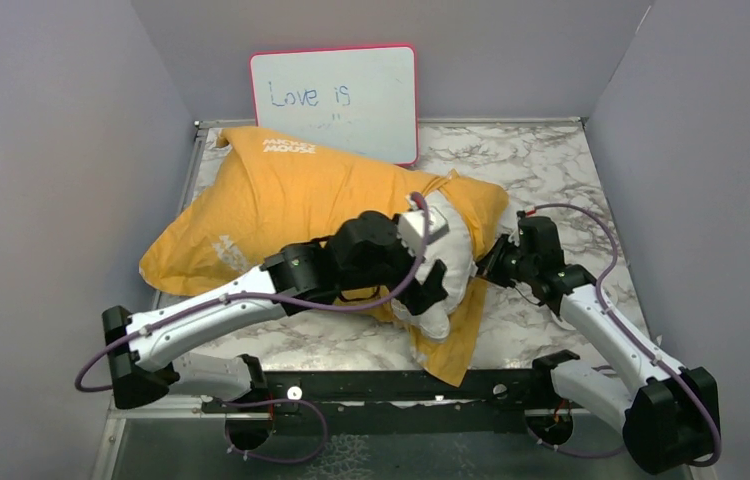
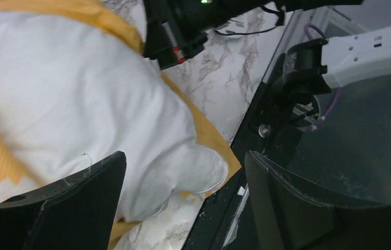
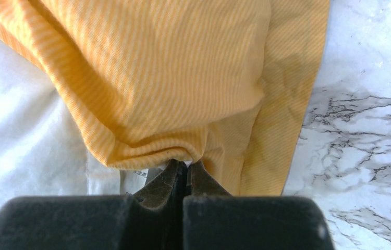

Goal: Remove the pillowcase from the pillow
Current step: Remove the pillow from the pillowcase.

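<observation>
Near the middle of the counter (image 1: pixel 551 170), the left gripper (image 2: pixel 183 156) stands wide open over the bare white corner of the pillow (image 2: pixel 78 88) and holds nothing. At its 3 o'clock, the right gripper (image 3: pixel 185 164) is closed and pinches a fold of the yellow-orange pillowcase (image 3: pixel 172 78). Free counter lies from 1 to 3 o'clock. The long axis of the pillow runs from 10 to 4 o'clock, with the open end toward 4.

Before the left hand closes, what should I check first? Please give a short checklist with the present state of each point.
1. Right hand shut on the pillowcase edge: ok.
2. Left hand open: ok.
3. Pillow corner between the left fingers: ok.
4. Right hand clear of the pillow's tag: cannot tell.
5. Whiteboard clear of both hands: ok.
</observation>
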